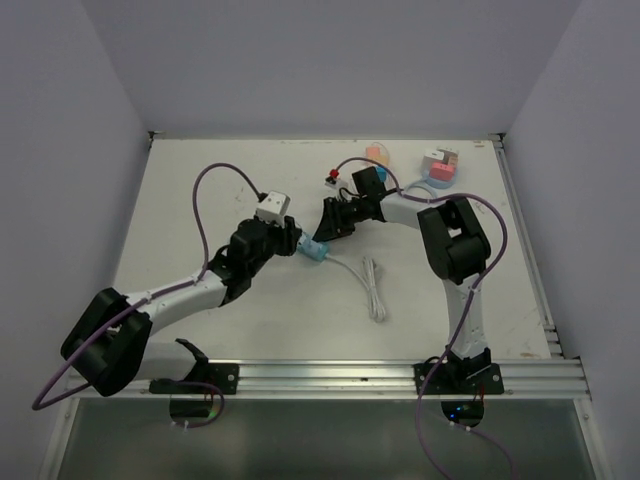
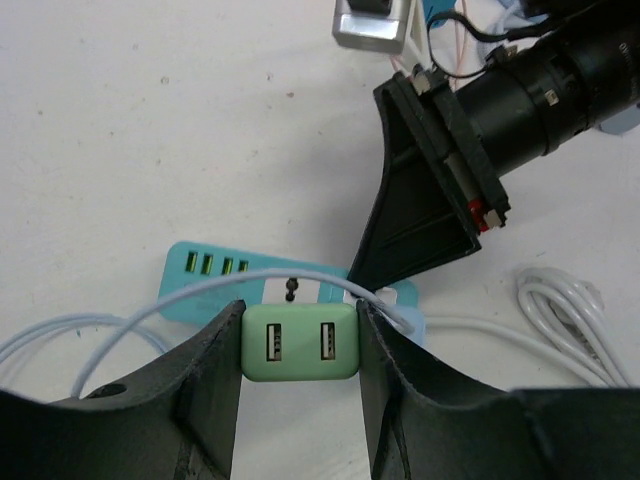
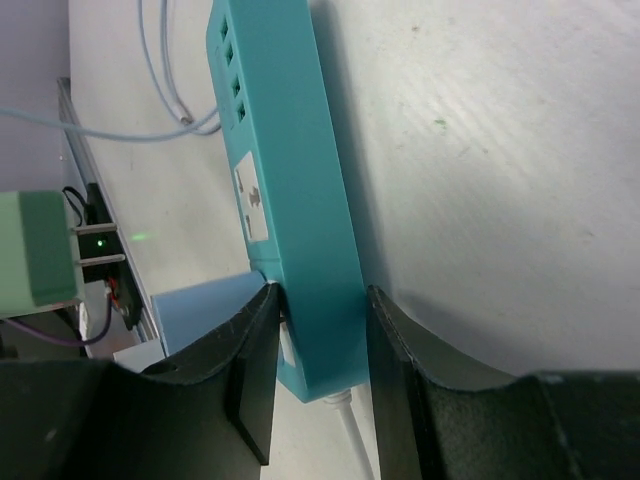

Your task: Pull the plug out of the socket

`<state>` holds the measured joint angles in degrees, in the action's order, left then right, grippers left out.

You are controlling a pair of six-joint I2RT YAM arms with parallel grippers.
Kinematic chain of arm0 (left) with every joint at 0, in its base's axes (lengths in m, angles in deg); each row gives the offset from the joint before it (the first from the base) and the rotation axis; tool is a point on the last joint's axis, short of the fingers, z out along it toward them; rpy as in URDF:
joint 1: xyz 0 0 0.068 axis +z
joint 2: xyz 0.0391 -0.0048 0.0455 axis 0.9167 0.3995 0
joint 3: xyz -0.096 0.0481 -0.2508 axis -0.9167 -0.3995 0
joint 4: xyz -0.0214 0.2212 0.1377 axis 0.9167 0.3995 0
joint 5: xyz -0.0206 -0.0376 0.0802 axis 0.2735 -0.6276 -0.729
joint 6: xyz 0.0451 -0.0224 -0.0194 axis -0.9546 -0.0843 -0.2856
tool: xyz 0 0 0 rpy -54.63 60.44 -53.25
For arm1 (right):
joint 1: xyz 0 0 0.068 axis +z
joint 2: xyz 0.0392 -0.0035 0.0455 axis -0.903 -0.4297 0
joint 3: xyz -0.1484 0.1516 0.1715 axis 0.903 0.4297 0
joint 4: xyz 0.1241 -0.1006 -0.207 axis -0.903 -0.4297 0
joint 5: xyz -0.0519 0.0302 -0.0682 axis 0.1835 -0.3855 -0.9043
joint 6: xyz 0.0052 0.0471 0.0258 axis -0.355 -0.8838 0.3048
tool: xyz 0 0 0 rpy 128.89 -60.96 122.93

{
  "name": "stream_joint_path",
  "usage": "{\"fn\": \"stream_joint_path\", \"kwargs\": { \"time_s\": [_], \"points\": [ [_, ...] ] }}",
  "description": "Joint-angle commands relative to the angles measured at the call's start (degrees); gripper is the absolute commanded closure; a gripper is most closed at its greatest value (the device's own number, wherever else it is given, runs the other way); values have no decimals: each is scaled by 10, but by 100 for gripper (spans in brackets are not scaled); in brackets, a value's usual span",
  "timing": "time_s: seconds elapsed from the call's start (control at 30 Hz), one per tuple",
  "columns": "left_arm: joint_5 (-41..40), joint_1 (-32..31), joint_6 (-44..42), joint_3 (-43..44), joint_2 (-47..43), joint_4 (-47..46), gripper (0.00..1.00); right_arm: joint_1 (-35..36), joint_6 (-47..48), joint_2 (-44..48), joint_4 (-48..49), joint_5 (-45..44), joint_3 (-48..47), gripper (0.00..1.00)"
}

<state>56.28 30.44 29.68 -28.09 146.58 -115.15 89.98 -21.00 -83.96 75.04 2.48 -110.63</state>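
While the plug [image 2: 299,342] is being pinched on both sides by the left gripper [image 2: 300,322], the strip [image 3: 300,200] is being clamped across its corded end by the right gripper [image 3: 322,305], so neither pair of fingers is being left slack. It's all being done mid-table. The strip is being pinned flat and the plug is being held just to its left. In the right wrist view the prongs are being shown bare and apart from the socket, so it looks like it's being freed.

Stuff that's being risked from here:

- A thin cable [image 2: 190,288] is being draped over the plug's top edge and the right-hand finger. If the plug is being lifted further, that cable is probably being dragged along, and the strip could get tugged or twisted in its clamp.
- The plug's smooth sides are being gripped by the fingertips only, so it's at risk of being rotated or dropped if the cable catches.
- Both grippers are being kept very close together, so a sideways pull is being limited by the chance of a bump.
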Motion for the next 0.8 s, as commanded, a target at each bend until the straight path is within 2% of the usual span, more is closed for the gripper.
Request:
{"fn": "stream_joint_path", "kwargs": {
  "time_s": [0.0,0.23,0.4,0.57,0.67,0.7,0.77],
  "points": [
    [-21,1,48,21,-29,79,100,-32,-38,7,37,-67,27,100],
    [-75,1,113,35,-26,223,100,-51,-65,40,68,-133,64,100],
    [-117,8,123,78,22,302,100,-51,-61,47,57,-159,63,100],
    [-119,39,137,122,88,354,98,-51,-57,50,53,-169,65,100],
    [-100,57,142,141,110,369,88,-51,-57,54,60,-165,68,100],
    [-95,60,142,146,114,370,76,-51,-57,57,61,-167,69,100],
    [-94,61,143,149,114,374,66,-51,-56,61,62,-168,71,100]
  ]
}}
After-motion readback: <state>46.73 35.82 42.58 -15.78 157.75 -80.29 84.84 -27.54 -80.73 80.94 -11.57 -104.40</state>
